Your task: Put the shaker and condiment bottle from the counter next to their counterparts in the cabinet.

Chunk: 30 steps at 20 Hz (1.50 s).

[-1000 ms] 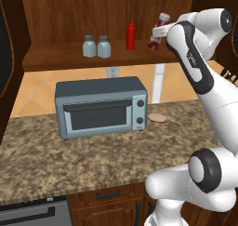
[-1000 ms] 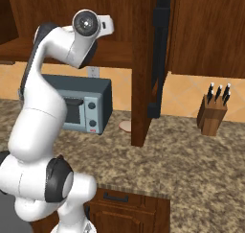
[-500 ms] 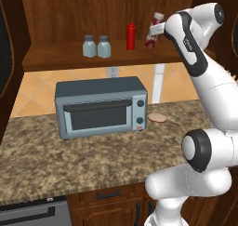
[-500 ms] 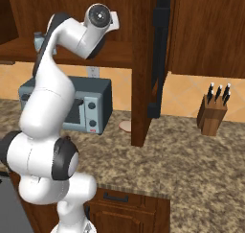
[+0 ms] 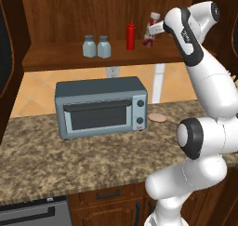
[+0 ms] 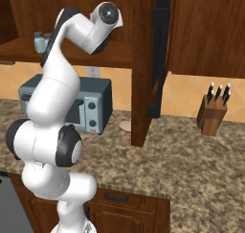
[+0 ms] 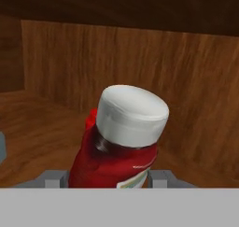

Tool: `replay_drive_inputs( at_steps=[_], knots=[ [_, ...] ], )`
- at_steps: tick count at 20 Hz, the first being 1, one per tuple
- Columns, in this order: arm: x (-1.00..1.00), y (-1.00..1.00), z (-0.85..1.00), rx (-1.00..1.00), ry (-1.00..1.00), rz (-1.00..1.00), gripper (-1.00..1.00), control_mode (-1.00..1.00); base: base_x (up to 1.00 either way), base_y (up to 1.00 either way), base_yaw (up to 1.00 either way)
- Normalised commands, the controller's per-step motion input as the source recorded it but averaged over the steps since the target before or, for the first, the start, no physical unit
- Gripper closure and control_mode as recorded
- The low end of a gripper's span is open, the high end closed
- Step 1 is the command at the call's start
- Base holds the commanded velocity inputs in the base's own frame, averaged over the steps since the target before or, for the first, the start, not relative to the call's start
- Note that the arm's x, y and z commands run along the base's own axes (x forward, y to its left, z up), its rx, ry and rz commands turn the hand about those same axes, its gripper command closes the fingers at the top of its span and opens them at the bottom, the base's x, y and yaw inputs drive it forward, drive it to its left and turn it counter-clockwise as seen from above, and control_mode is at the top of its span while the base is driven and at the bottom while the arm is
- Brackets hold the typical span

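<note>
- Where the arm reaches up into the cabinet (image 5: 56,16), the end effector (image 5: 153,32) is seen clamped on the condiment bottle (image 5: 150,29), which is held tilted over the right part of the shelf board (image 5: 60,60).
- In the hand view the condiment bottle (image 7: 119,146) is shown close up between the two fingertips (image 7: 161,178), with a pale cap, red contents and a white label band at its lower edge; a trace of coloured print is seen on the band, but no writing can be read.
- The slim red squeeze bottle (image 5: 131,35) is stood upright on the shelf just left of the held bottle, apart from it.
- Two pale blue-grey shakers (image 5: 96,46) with grey caps are stood side by side further left on the same shelf, just beside each other; which is the shaker of the task cannot be told.
- A grey toaster oven (image 5: 100,108) is set on the speckled granite surface (image 5: 56,160) below the shelf, and a small flat pinkish disc (image 5: 157,117) lies to its right.
- No brand or lettering can be made out on the toaster oven.
- A wooden knife block (image 6: 214,114) with dark handles is seen on the surface far to the right, in the right base view.
</note>
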Motion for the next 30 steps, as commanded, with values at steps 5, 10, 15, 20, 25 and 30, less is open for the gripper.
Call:
replay_drive_inputs(
  at_steps=[5, 10, 15, 20, 25, 30],
  knots=[
    [0.22, 0.0, -0.07, -0.02, 0.0, 0.08, 1.0, -1.0, 0.0, 0.0, 0.0],
    [0.17, 0.0, -0.11, -0.02, 0.0, 0.08, 1.0, -1.0, 0.0, 0.0, 0.0],
    [0.21, 0.0, -0.1, -0.03, 0.0, 0.08, 1.0, -1.0, 0.0, 0.0, 0.0],
    [0.23, 0.0, -0.1, -0.03, 0.0, 0.09, 1.0, -1.0, 0.0, 0.0, 0.0],
    [0.25, 0.0, -0.08, -0.03, 0.0, 0.08, 1.0, -1.0, 0.0, 0.0, 0.0],
    [0.3, 0.0, -0.07, -0.02, 0.0, 0.09, 1.0, -1.0, 0.0, 0.0, 0.0]
  ],
)
